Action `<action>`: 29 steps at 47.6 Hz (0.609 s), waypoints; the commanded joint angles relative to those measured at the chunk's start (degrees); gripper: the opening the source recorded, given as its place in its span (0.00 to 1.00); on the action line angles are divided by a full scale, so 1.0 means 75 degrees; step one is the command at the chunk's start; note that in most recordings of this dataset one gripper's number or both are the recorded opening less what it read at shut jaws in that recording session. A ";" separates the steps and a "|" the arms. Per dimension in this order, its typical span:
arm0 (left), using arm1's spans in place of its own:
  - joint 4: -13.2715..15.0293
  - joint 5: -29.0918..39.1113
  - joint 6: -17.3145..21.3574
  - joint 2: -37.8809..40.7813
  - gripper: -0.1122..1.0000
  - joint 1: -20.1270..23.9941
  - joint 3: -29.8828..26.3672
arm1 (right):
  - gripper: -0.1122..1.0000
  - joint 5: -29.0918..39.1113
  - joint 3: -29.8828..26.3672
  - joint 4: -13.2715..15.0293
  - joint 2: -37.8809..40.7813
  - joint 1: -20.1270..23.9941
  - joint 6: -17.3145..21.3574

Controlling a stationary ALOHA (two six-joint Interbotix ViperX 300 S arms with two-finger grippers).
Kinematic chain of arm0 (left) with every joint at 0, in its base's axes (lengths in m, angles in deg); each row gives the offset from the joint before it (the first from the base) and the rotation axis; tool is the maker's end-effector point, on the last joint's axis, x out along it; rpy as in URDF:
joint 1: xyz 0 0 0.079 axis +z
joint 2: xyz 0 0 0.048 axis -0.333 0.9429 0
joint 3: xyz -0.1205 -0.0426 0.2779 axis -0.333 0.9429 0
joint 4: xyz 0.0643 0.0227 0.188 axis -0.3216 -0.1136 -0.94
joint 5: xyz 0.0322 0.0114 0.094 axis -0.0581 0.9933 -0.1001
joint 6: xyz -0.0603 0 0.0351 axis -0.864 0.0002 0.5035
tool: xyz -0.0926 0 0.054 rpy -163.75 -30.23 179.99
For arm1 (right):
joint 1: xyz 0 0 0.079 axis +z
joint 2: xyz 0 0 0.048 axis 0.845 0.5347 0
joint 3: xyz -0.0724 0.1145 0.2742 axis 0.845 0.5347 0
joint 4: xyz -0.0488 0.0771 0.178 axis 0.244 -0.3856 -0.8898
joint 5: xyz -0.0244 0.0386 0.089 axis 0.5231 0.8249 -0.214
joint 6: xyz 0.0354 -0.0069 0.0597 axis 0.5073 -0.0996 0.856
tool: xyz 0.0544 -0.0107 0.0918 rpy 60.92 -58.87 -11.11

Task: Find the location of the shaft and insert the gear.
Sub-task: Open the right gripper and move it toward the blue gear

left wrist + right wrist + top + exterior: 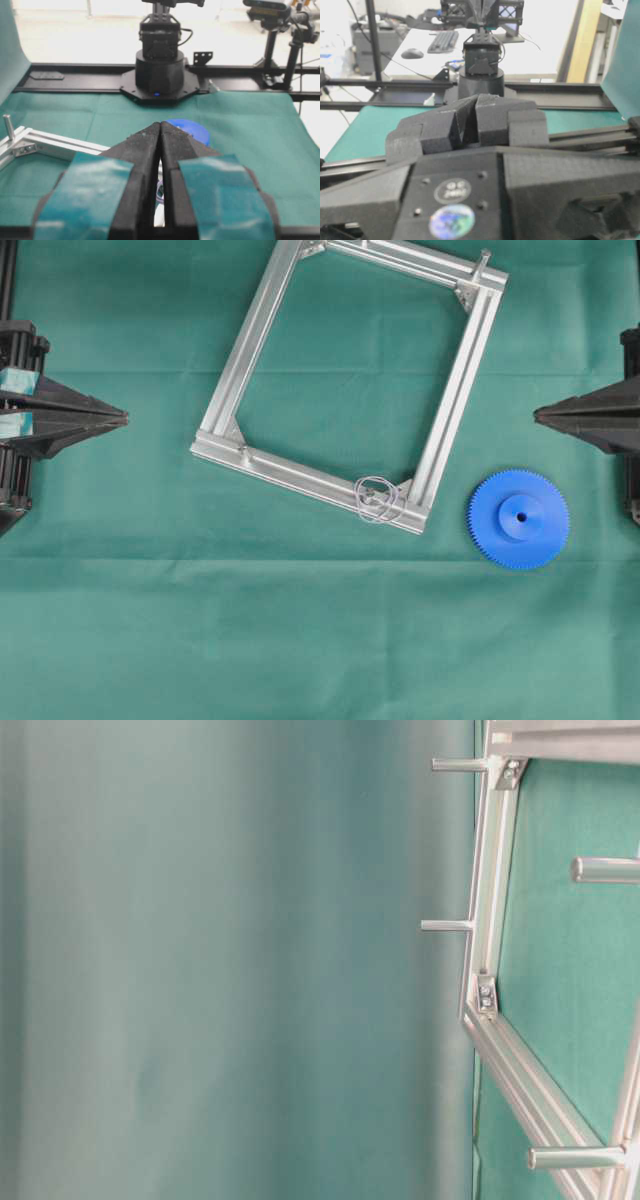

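Your left tool point(125, 419) and right tool point(537, 414) sit pressed together, empty, at the surface's side edges; the gear point(518, 518) lies flat beside the frame's near-right corner, by the wire-looped shaft point(374, 496).

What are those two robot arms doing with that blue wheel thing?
Nothing yet. The left end effector and right end effector sit shut at the edges of the green cloth, holding nothing. The bright blue toothed plastic gear lies beside the silver metal frame. The thin wire-looped silver shaft waits at the frame's near corner.

The only legible text is "QC" on a round sticker; the number below it is blurred.
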 commanded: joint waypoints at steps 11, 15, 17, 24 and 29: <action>0.0082 0.0316 0.0047 0.0129 0.11 0.0012 -0.0352 | 0.10 0.1090 -0.0387 0.0000 0.0176 -0.0070 0.0012; 0.0094 0.0316 0.0047 0.0129 0.11 0.0012 -0.0352 | 0.10 0.1348 -0.0445 0.0000 0.0223 -0.0070 0.0012; 0.0094 0.0328 0.0035 0.0129 0.11 0.0012 -0.0340 | 0.10 0.1395 -0.0457 0.0000 0.0258 -0.0070 0.0012; 0.0105 0.0375 0.0023 0.0129 0.11 0.0012 -0.0340 | 0.10 0.1395 -0.0492 0.0000 0.0270 -0.0070 0.0000; 0.0105 0.0410 0.0023 0.0141 0.11 0.0012 -0.0340 | 0.11 0.1418 -0.0504 0.0000 0.0270 -0.0070 -0.0012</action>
